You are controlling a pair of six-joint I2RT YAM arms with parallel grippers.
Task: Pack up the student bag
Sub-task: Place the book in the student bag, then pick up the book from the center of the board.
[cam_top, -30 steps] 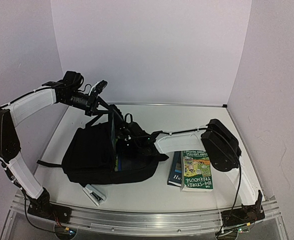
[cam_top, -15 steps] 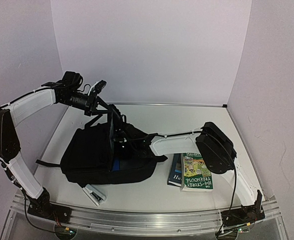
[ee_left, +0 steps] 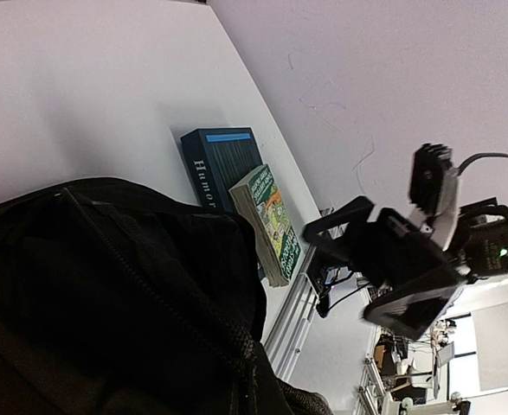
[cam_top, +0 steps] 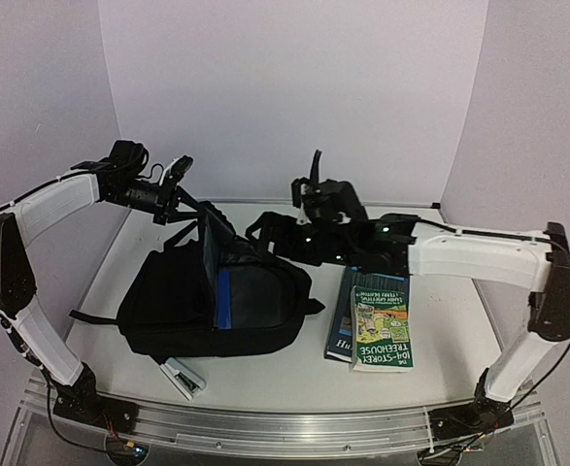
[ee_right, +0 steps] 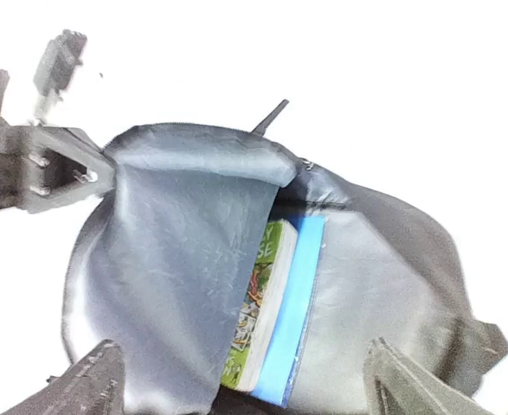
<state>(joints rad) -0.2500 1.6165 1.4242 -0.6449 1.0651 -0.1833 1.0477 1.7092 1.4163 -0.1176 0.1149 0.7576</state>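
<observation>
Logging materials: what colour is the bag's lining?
Blue-grey lining inside the student bag, clearest in right wrist view.

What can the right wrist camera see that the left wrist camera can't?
Only the right wrist view looks into the open bag: a green book and a blue book sit inside against grey lining, and the left pincer grips the flap's edge. Only the left wrist view shows the table with two more books, the Humor book and a green paperback, plus the right arm in the air. Both show the bag.
</observation>
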